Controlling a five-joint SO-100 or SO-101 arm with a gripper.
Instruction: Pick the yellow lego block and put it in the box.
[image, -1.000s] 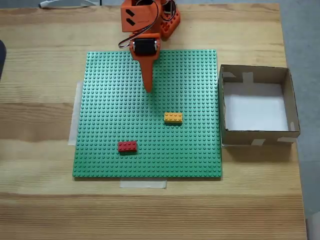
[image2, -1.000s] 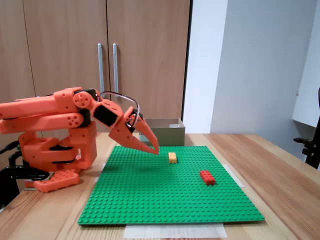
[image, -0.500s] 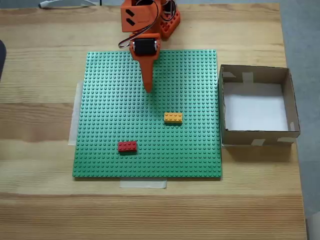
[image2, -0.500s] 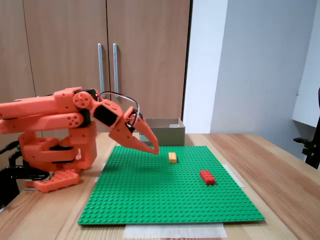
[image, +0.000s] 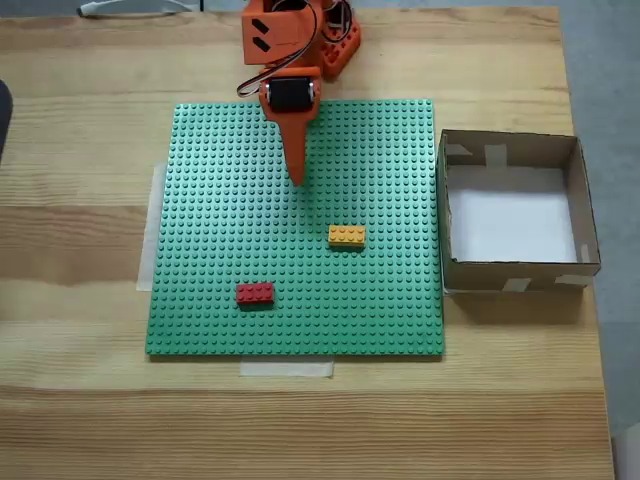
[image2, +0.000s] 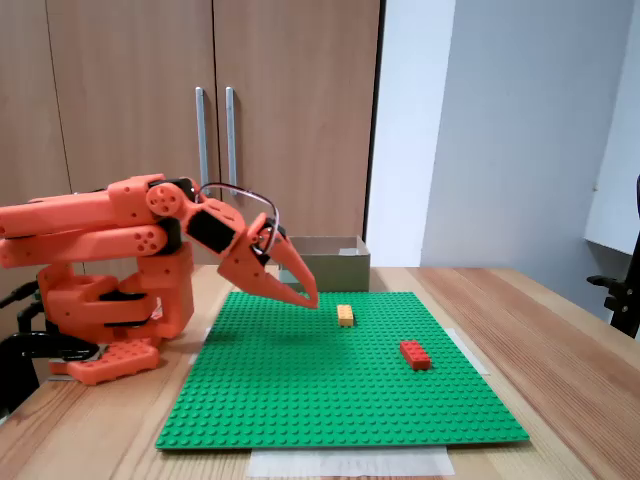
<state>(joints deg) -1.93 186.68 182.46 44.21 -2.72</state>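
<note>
The yellow lego block (image: 347, 236) is a small rectangular brick of glossy plastic with studs on top, and it sits flat on the green baseplate (image: 220, 300), right of the plate's middle in the view from above and nearer the plate's edge that faces the box. In the side view the same block (image2: 345, 315) lies just beyond the tip of the claw, apart from it. There is one yellow brick and one red brick (image: 255, 293); the red one has the same studded oblong shape and sits on the plate toward its near left corner in the view from above, well apart from the yellow one.

The baseplate is a single square sheet covered in even rows of studs, held to the bench (image: 80, 400) by pale tape strips at its left and near edges. The bench is light wood with visible grain.

The box (image: 579, 200) is one shallow square of brown cardboard with a white floor and pale tape patches on its walls; it stands on the bench just beside the plate's right edge.

The claw (image: 296, 178) is matte orange plastic, long and tapered to a point. Its fingers are pressed together, holding nothing, and it hangs tilted down over the far half of the plate (image2: 308, 297).
</note>
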